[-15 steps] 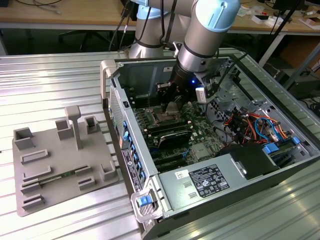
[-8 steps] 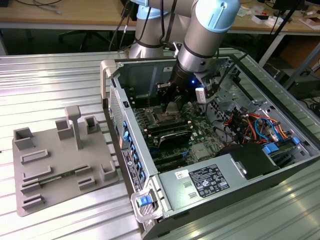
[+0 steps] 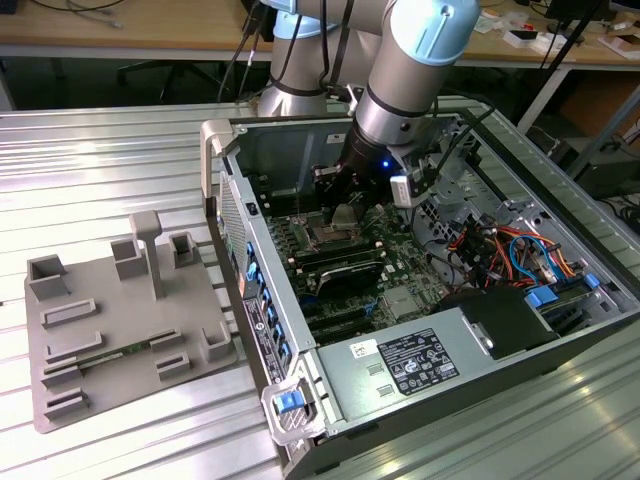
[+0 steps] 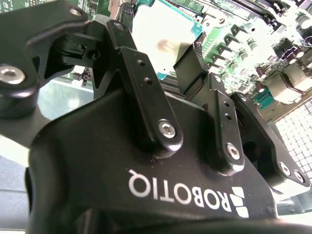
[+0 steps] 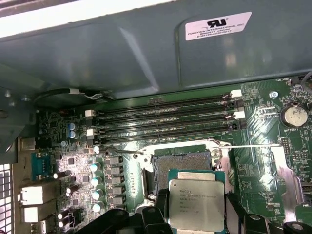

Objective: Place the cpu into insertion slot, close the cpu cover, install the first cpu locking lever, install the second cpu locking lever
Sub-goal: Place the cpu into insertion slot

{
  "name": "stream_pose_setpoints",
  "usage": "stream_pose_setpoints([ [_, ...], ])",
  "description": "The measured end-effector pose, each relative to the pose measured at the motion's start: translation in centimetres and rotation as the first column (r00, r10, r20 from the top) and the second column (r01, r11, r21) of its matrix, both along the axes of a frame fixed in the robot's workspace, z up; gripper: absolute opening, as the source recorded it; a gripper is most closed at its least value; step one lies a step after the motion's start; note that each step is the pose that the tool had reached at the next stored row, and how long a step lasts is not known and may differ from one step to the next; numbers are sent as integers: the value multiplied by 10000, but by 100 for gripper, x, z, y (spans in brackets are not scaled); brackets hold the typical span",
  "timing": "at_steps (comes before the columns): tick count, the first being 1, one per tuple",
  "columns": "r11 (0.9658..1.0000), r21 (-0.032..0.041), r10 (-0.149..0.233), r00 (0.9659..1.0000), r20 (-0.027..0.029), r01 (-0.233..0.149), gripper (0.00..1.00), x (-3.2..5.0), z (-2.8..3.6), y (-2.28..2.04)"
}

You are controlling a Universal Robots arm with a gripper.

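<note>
Clasping the cpu (image 5: 196, 202) above the insertion slot (image 5: 181, 164), end effector (image 5: 197, 214); ribbed metal table (image 3: 100, 160) beneath.

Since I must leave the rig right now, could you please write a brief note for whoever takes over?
Gripper: shut on the chip, held over the board.
Socket: bare; chip overlaps its edge, not seated.
Cover: swung open beside the socket; levers undone.
Done: chip picked up and brought to the socket.
Left: seat chip, close cover, fasten both levers.
</note>
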State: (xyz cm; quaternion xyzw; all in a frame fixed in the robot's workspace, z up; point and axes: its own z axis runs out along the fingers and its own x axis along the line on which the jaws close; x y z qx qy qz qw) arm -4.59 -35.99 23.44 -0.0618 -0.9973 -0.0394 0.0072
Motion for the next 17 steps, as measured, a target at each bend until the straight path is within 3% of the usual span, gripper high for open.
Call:
stream_pose_setpoints([
  [17, 9998, 0, -195, 9998, 0, 195, 55, 0, -14, 0],
])
